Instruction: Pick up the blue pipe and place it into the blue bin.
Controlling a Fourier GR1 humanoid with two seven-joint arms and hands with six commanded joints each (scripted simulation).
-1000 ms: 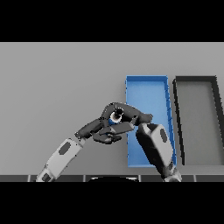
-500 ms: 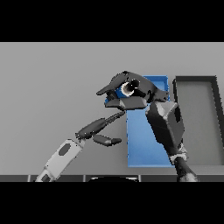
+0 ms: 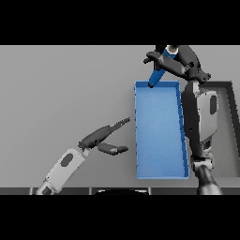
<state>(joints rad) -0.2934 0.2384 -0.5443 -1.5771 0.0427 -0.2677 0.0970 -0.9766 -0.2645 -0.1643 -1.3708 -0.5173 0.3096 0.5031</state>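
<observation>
Right robot hand [image 3: 174,61] grips the blue pipe [image 3: 157,75] above the blue bin's [image 3: 161,174] far edge; left robot hand [image 3: 104,139] open

Bare test bench, grey table [image 3: 65,89], blue bin [image 3: 159,136], dark bin [image 3: 229,126]

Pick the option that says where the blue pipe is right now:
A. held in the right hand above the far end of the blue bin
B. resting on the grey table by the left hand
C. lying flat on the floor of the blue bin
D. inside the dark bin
A: the right hand is curled round the blue pipe, which hangs tilted over the far rim of the blue bin; the left hand is open and holds nothing.
</observation>
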